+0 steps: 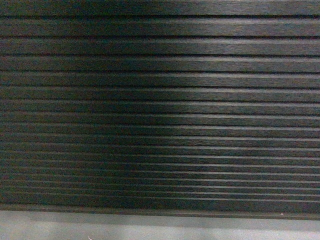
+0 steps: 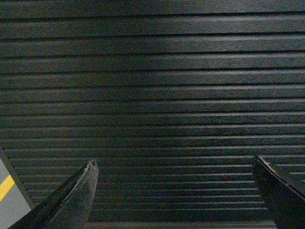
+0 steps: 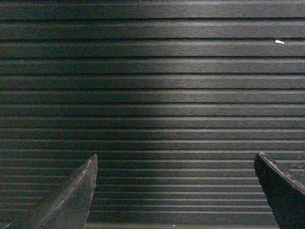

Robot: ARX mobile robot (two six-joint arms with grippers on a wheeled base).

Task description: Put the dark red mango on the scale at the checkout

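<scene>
The ribbed black front of the checkout (image 1: 160, 100) fills the head view, close up. The dark red mango and the scale are out of view in every frame. My left gripper (image 2: 175, 164) faces the same ribbed panel (image 2: 157, 86), its two dark fingers spread wide with nothing between them. My right gripper (image 3: 175, 160) also points at the ribbed panel (image 3: 152, 81), open and empty. Neither gripper shows in the head view.
A strip of grey floor (image 1: 150, 227) runs below the counter's base. At the left wrist view's lower left corner is grey floor with a yellow line (image 2: 5, 187). A small white speck (image 3: 279, 42) sits on the panel at upper right.
</scene>
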